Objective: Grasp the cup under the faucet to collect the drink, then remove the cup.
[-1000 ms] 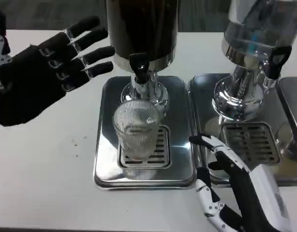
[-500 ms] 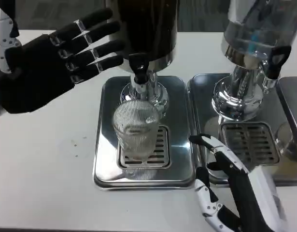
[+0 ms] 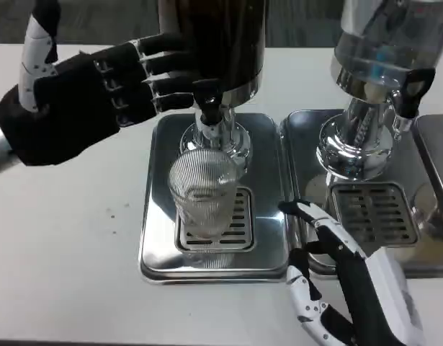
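Note:
A clear ribbed cup (image 3: 204,191) stands upright on the drain grate of a steel drip tray (image 3: 158,245), right below the black faucet tap (image 3: 209,99) of a dark drink dispenser (image 3: 212,40). My left hand (image 3: 84,97) hovers left of the dispenser, palm toward the camera, fingers spread and reaching to just beside the tap, holding nothing. My right hand (image 3: 336,277) lies low at the tray's front right corner, fingers apart, a short way right of the cup and not touching it.
A second dispenser (image 3: 383,68) with a clear tank stands at the right on its own drip tray (image 3: 372,216). Bare white table (image 3: 63,245) stretches left and in front of the trays.
My left hand has moved right, its fingertips now next to the tap. My right hand has barely shifted. The cup has not moved.

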### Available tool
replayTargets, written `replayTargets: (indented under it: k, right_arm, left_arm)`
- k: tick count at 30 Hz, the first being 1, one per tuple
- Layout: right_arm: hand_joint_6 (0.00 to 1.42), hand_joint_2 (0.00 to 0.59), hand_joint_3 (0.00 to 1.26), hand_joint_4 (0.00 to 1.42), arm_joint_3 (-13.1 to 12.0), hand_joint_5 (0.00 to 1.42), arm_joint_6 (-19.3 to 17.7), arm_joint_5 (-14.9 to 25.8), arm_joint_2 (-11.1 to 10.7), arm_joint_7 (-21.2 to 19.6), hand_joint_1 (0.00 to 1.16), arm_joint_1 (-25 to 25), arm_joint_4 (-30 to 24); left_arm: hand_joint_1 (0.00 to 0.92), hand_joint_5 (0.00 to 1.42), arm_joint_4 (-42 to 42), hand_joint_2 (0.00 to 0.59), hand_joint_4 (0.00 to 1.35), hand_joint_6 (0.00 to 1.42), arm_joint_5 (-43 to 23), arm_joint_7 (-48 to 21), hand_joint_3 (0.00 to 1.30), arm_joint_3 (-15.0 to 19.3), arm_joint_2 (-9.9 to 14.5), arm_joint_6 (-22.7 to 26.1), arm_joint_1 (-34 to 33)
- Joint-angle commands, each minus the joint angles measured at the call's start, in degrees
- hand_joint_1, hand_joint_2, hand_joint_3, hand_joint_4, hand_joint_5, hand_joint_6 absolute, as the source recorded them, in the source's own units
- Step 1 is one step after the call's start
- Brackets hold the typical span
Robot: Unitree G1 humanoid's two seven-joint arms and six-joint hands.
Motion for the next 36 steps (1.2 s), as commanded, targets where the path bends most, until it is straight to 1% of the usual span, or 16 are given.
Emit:
replayTargets:
  k: [1, 7, 11, 16, 25, 36]
  right_arm:
    - [0.38, 0.571, 0.25, 0.16, 0.12, 0.18, -0.25, 0.50, 0.48, -0.93, 0.48, 0.03, 0.34]
    - [0.37, 0.563, 0.26, 0.17, 0.24, 0.18, -0.33, 0.71, 0.66, -1.26, 0.46, 0.26, 0.67]
    - [0.37, 0.563, 0.26, 0.17, 0.41, 0.18, -0.39, 0.67, 0.78, -1.61, 0.46, 0.55, 0.81]
    - [0.37, 0.563, 0.26, 0.17, 0.31, 0.18, -0.32, 0.87, 1.10, -1.62, 0.46, 0.76, 0.82]
    - [0.38, 0.563, 0.27, 0.17, 0.40, 0.18, -0.38, 1.04, 1.55, -1.92, 0.45, 1.26, 0.93]
    - [0.37, 0.563, 0.27, 0.18, 0.50, 0.19, -0.21, 1.14, 1.88, -2.41, 0.45, 1.76, 0.83]
  left_arm:
    - [0.000, 0.19, -0.55, 0.057, 0.17, 0.12, 1.72, 1.07, 0.24, -0.76, -0.99, -2.70, -0.91]
    - [0.000, 0.18, -0.13, 0.058, 0.15, 0.12, 2.66, 2.08, 0.22, -0.91, -2.02, -4.44, -1.43]
    - [0.000, 0.15, 0.05, 0.058, 0.12, 0.11, 2.93, 2.61, 0.22, -1.34, -2.61, -5.02, -1.55]
    - [0.000, 0.14, 0.61, 0.059, 0.11, 0.11, 3.15, 2.99, 0.22, -1.92, -3.26, -5.68, -1.76]
    - [0.000, 0.13, 1.15, 0.059, 0.10, 0.09, 3.73, 2.92, 0.21, -3.09, -5.26, -6.56, -2.68]
    - [0.000, 0.13, 2.53, 0.063, 0.11, 0.09, 4.96, 4.17, 0.22, -3.07, -7.07, -8.41, -3.93]
